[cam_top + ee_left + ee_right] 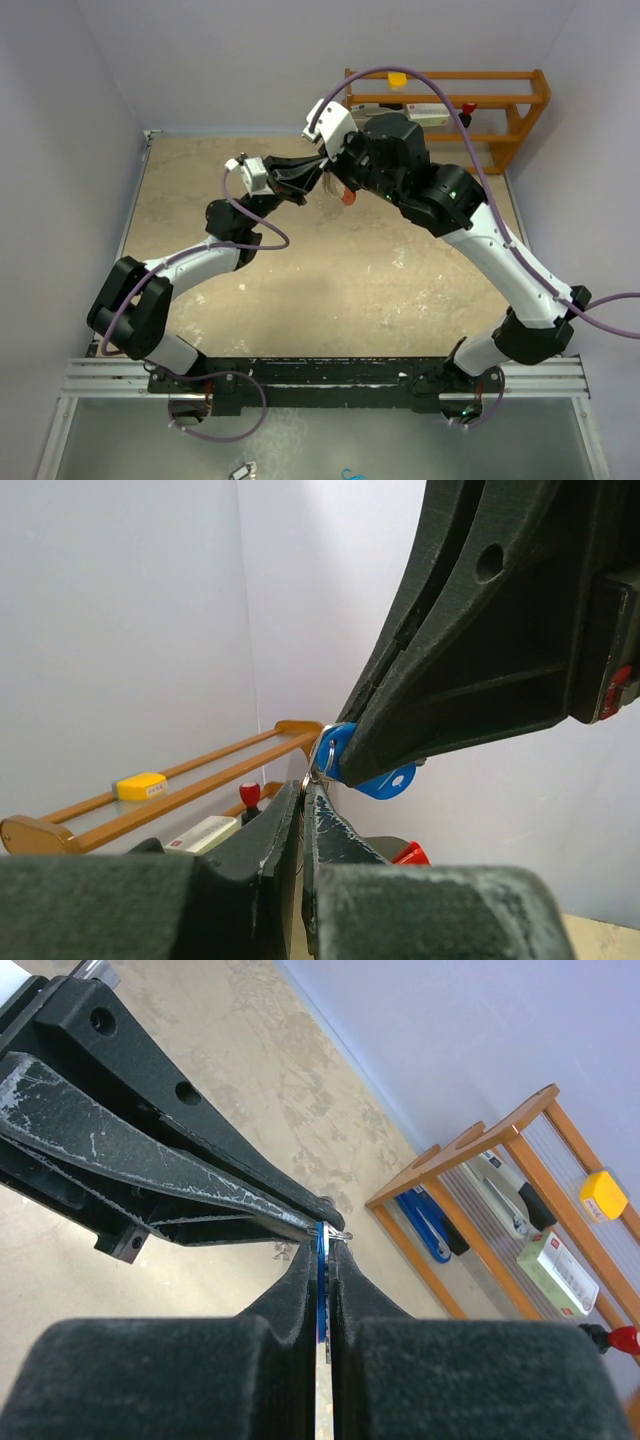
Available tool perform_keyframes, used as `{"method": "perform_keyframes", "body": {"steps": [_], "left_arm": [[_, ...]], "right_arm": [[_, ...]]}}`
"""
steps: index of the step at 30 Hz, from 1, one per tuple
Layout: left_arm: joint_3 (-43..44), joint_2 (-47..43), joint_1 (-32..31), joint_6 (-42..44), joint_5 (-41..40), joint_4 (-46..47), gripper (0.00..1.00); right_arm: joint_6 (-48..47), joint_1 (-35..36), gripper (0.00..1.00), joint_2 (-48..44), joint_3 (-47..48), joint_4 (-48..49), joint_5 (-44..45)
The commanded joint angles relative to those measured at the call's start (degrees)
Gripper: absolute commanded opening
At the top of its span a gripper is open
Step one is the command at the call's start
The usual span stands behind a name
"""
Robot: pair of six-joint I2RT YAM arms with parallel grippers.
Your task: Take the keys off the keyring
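Both arms met in mid-air above the far part of the worktop (pixel 300 290). My right pincer (pixel 322 1245) was clenched on the blue-headed key (pixel 321 1290). The key sat edge-on with its long axis along the fingers, blue head at the tips and silver blade pointing back toward the wrist. My left pincer (pixel 308 788) was clenched on the keyring (pixel 322 752) at that head.

left pincer (pixel 306 792) and right pincer (pixel 322 1243), both clamped, meet tip to tip.
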Motion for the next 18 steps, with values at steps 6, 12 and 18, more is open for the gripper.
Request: {"method": "perform_keyframes", "body": {"steps": [6, 12, 18], "left_arm": [[-0.74, -7.1, -0.46, 3.77, -3.01, 2.41, 0.0], [-3.42, -10.9, -0.47, 6.87, -5.52, 1.42, 0.0], [-3.77, -12.1, -0.47, 7.66, -4.85, 1.0, 0.0]], "right_arm": [[-1.09, 0.39, 0.0, -4.79, -4.69, 5.39, 3.81], [-1.28, 0.41, 0.0, -6.78, -7.14, 7.58, 5.17], [-1.18, 0.42, 0.0, -7.41, -8.58, 9.1, 5.66]]}}
